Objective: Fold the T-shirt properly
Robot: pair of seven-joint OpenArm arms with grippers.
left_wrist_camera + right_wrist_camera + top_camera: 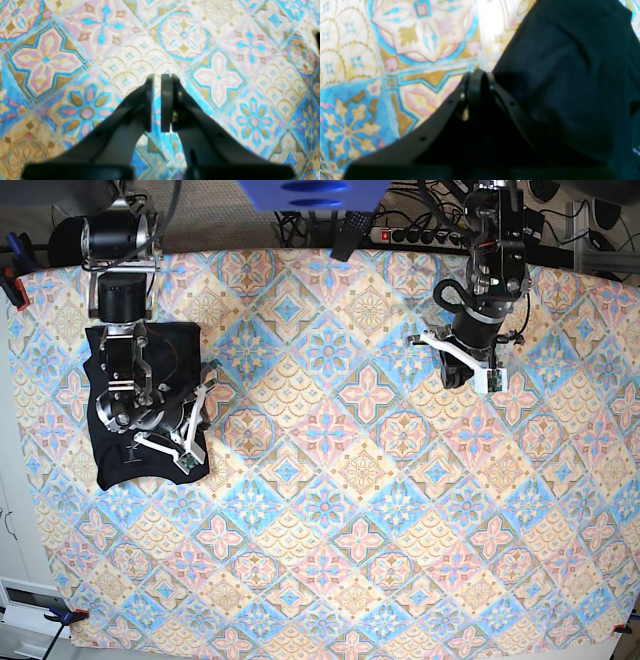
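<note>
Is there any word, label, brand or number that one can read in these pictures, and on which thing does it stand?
None can be read.
T-shirt: black, a small white mark but no legible label visible.
Tablecloth: only tile ornaments, no letters.
Blue object at the top edge: markings too blurred.

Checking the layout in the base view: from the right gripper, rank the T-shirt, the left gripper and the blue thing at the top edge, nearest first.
1. T-shirt: directly beneath the right gripper, at the image's left.
2. Blue thing: top edge, centre.
3. Left gripper: far across the patterned tablecloth, upper right of the image.
</note>
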